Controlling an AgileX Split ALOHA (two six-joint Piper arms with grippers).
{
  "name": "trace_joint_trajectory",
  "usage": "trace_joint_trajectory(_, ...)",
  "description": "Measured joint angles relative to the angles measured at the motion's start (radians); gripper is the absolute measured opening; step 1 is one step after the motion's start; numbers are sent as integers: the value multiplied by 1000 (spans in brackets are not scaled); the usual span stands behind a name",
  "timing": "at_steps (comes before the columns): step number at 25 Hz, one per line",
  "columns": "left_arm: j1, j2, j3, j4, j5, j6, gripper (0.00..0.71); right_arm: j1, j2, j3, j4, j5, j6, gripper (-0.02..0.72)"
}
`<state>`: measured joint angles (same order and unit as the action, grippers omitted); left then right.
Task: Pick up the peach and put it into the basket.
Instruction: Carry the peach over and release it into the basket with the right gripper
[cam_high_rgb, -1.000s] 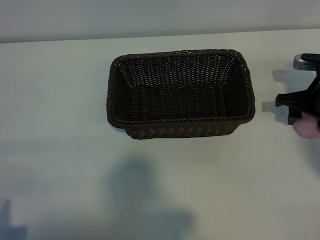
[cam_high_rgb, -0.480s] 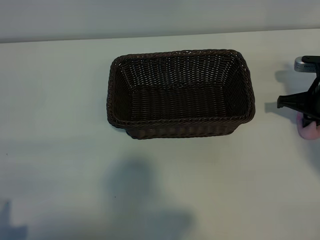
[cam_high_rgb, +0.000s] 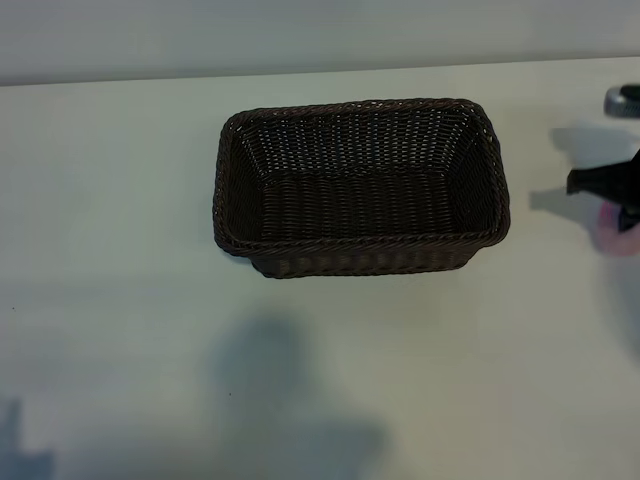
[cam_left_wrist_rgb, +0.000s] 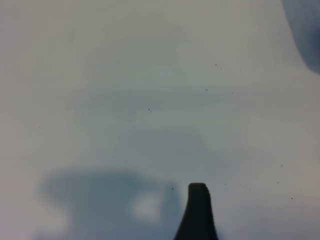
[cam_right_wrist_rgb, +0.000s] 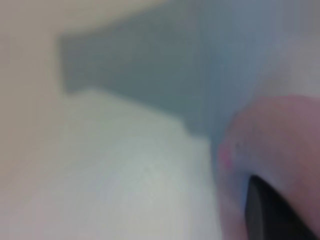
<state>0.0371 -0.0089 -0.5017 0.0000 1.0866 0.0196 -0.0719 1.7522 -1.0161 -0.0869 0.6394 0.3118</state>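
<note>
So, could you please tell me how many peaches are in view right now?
1. The peach is at the exterior view's right edge, right of the basket, held in the right end effector. The basket's visible interior holds none.

A broad, smooth, pale off-white table top (cam_high_rgb: 120, 200) fills nearly the whole exterior view. Along its far edge runs a plain, light grey-white wall strip (cam_high_rgb: 300, 35), meeting the table in a straight, slightly slanting line. Soft grey shadows (cam_high_rgb: 290, 400) lie across the near part of the surface, the largest near the middle and a smaller one in the near left corner. The light is even and diffuse.
</note>
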Motion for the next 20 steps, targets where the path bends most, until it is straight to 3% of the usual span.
trace_joint_trajectory(7,0,0,0,0,0,0,593,0,-191,0,0,60,-31,48)
trace_joint_trajectory(13,0,0,0,0,0,0,593,0,-267,-63,12,156,-73,48)
trace_joint_trajectory(20,0,0,0,0,0,-1,593,1,-267,-175,125,248,-175,48)
